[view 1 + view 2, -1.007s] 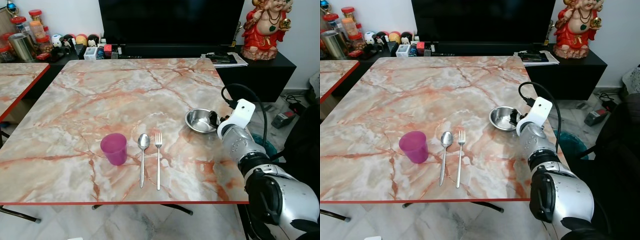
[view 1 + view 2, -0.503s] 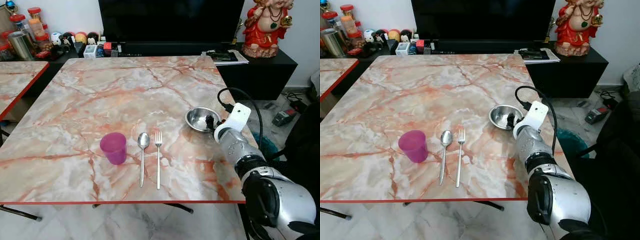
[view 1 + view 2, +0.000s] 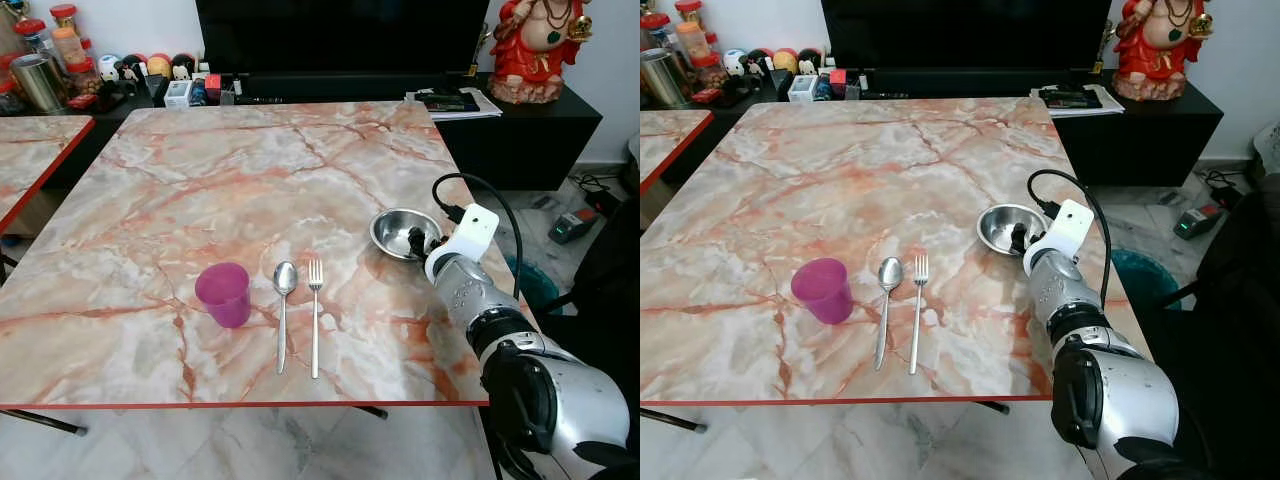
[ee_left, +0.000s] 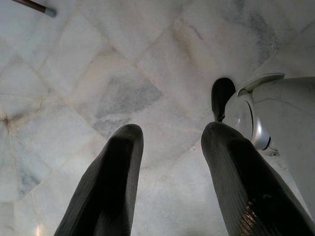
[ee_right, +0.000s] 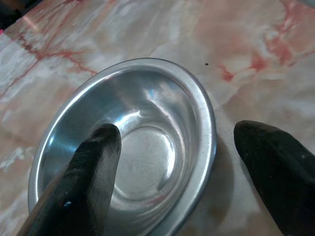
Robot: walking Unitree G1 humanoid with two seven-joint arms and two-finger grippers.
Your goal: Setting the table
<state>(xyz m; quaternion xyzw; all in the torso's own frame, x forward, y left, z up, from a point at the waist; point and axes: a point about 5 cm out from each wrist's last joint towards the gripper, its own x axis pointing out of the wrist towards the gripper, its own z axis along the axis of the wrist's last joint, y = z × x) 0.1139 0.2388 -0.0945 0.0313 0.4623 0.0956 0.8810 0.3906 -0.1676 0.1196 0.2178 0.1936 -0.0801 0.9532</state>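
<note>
A small steel bowl (image 3: 400,232) sits near the right edge of the marble table (image 3: 250,170). My right gripper (image 3: 418,240) is at the bowl's near right rim and open. In the right wrist view one finger (image 5: 93,167) dips inside the bowl (image 5: 147,113) and the other finger (image 5: 275,157) stays outside over the table, with the rim between them. A purple cup (image 3: 224,294), a spoon (image 3: 284,310) and a fork (image 3: 315,315) lie side by side near the front edge. My left gripper (image 4: 172,130) hangs open over the floor tiles.
A black TV cabinet (image 3: 520,120) with a red statue (image 3: 540,50) and papers stands behind the table. Jars and small items (image 3: 60,60) crowd the back left. A second marble table (image 3: 30,160) is at the left. A teal bin (image 3: 1135,275) sits on the floor at the right.
My right gripper has lowered a little at the bowl, with one finger still inside it. The head camera has shifted a little; the cup, spoon and fork have not moved.
</note>
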